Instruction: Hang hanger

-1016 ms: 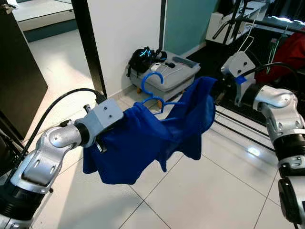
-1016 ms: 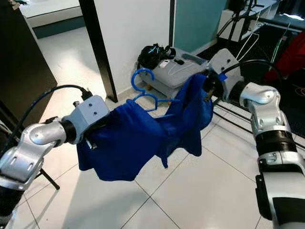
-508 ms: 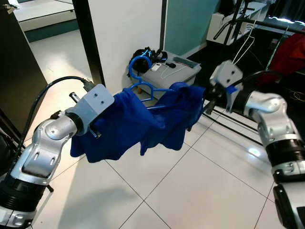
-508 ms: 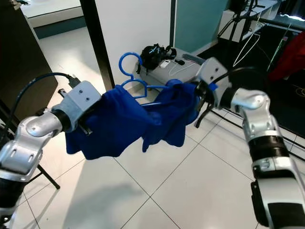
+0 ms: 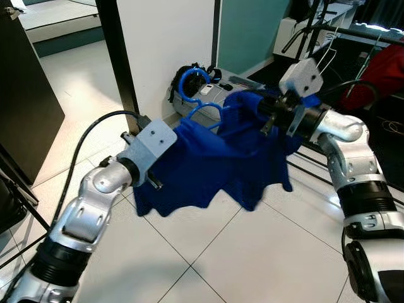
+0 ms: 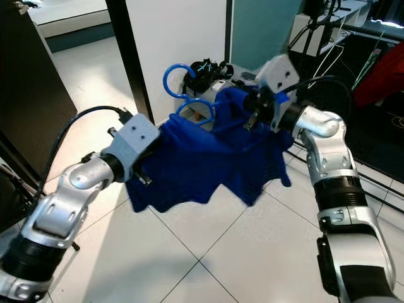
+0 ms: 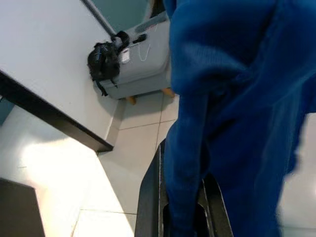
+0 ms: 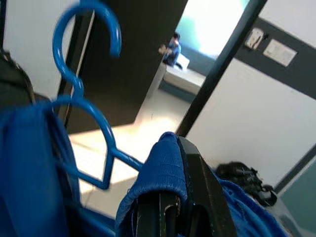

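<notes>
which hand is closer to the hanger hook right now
Right. The right hand grips the blue shirt just beside the hanger hook, on its right. The left hand holds the shirt's other end, lower and farther off to the left.

- A room in a home, with a corner used for keeping clothes.
- The floor (image 5: pixel 252 252) is laid with large glossy white tiles with thin dark joints.
- A white wall (image 5: pixel 164 44) with a black door frame (image 5: pixel 117 57) opens onto a second bright room behind.
- A grey case (image 5: pixel 218 101) sits on the floor against the wall, with a black bag (image 6: pixel 205 68) on it.
- On the right stands a dark clothes rack (image 5: pixel 328 28) with a white hanger (image 5: pixel 325 55) and a red garment (image 5: pixel 385 72).
- A teal wall panel (image 6: pixel 262 25) lies behind.
</notes>
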You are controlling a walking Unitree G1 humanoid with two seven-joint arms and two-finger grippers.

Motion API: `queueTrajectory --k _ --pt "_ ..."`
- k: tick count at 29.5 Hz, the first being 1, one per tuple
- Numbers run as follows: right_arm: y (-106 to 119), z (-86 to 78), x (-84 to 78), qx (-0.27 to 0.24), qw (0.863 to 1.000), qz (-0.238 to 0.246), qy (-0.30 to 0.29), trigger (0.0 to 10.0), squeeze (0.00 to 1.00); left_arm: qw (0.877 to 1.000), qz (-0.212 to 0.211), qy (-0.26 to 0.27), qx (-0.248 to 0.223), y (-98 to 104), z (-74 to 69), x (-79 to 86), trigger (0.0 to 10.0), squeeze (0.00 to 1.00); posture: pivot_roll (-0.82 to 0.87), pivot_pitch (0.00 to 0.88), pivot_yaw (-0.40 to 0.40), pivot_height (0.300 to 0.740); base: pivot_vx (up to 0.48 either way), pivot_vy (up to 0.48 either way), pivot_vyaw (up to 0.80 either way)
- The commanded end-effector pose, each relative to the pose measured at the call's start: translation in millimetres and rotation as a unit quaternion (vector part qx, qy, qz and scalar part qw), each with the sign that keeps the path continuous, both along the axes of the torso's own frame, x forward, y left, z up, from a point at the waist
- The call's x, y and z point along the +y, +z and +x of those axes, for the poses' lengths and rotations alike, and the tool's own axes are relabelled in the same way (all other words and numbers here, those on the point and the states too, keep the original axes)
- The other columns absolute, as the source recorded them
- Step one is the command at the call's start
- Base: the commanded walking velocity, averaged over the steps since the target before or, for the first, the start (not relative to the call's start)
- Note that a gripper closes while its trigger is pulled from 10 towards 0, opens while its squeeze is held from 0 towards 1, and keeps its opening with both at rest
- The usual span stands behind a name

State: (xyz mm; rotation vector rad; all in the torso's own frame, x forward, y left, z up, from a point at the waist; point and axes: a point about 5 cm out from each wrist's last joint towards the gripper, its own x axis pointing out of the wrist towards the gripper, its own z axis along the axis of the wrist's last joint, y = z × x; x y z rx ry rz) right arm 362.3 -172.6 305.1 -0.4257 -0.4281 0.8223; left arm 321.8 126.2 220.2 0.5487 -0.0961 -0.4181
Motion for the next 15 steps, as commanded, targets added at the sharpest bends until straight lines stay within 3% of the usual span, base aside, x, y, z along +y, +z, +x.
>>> queueTrajectory --k 1,6,10,12,14,15 --pt "7.6 -4.0 10.4 -0.011 1.0 0.007 0.027 0.0 0.0 1.0 -0.008 0.012 -0.018 7.6 0.4 -1.6 10.0 0.0 -0.01 0.085 -0.003 0.74 0.0 0.0 0.0" --pt "-0.7 -7.9 20.0 0.0 0.999 0.001 0.043 0.0 0.0 0.999 -0.023 0.029 -0.026 12.0 3.5 -0.4 10.0 0.0 -0.01 0.086 -0.002 0.74 0.0 0.0 0.0" --pt "-5.3 -11.7 27.5 0.008 0.998 0.003 0.059 0.0 0.0 0.999 -0.009 0.03 -0.026 12.2 4.6 1.0 10.0 0.0 0.0 0.087 0.001 0.74 0.0 0.0 0.0" --pt "-2.3 -7.7 16.9 0.007 0.999 0.002 0.031 0.0 0.0 0.999 0.02 0.041 -0.021 8.2 5.1 11.0 10.0 0.0 0.0 0.087 0.001 0.74 0.0 0.0 0.0" --pt "-2.3 -7.7 16.9 0.007 0.999 0.002 0.031 0.0 0.0 0.999 0.02 0.041 -0.021 8.2 5.1 11.0 10.0 0.0 0.0 0.087 0.001 0.74 0.0 0.0 0.0" --pt "-0.4 -4.5 8.1 0.006 1.0 -0.001 0.009 0.0 0.0 0.998 0.033 0.048 -0.018 6.3 5.0 18.0 10.0 0.0 0.0 0.082 0.003 0.74 0.0 0.0 0.0"
